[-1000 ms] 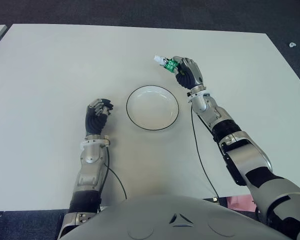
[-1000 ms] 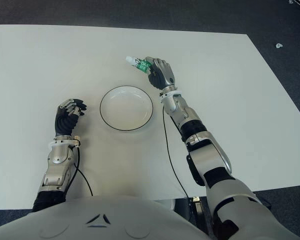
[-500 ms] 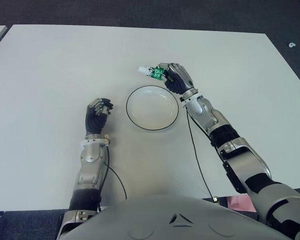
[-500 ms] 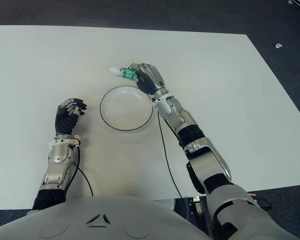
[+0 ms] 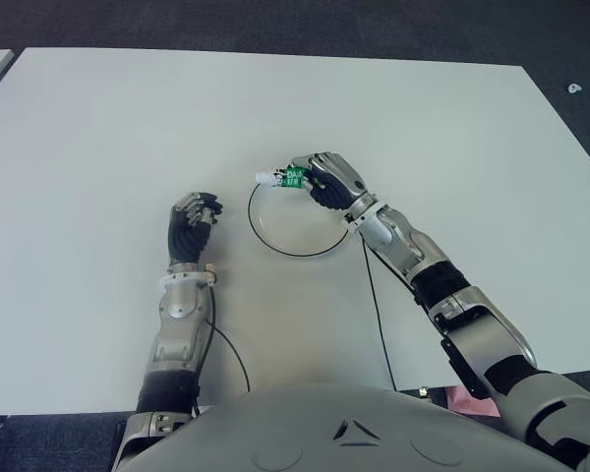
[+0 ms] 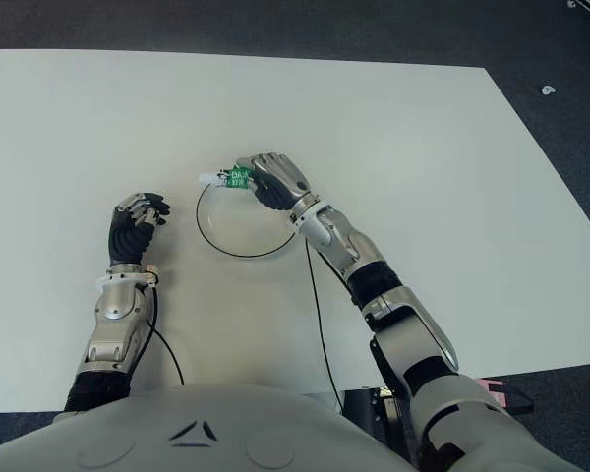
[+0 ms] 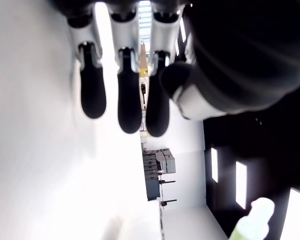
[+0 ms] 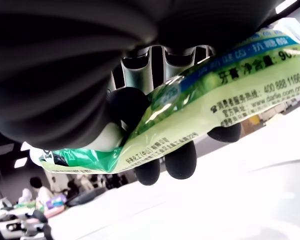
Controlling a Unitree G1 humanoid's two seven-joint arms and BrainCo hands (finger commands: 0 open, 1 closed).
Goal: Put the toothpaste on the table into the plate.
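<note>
Two hands show over a white table (image 5: 98,128). At the middle of the table sits a round white plate (image 5: 285,241) with a thin dark rim, and nothing lies in the part of it that can be seen. The right hand (image 5: 329,180) is over the far side of the plate, its fingers wrapped around a green and white toothpaste tube (image 5: 287,178). The tube lies roughly level and points to the left, with its white cap over the plate's far left rim. From the head views I cannot tell whether the tube touches the plate. The right wrist view shows the tube (image 8: 200,115) from close by, pressed between the dark fingertips (image 8: 179,160) and the palm, with printed lettering along its green side. The right forearm runs from the hand toward the near right, crossing the plate's right edge, and a thin dark cable hangs below it across the table.

To the left of the plate, apart from it, is the left hand (image 5: 193,222). Its fingers are curled in toward the palm and hold nothing, as its own wrist view confirms: three dark fingertips (image 7: 125,100) bent in a row with the thumb beside them. A second dark cable loops on the table near the left forearm. Dark floor surrounds the table on the far side and the right.
</note>
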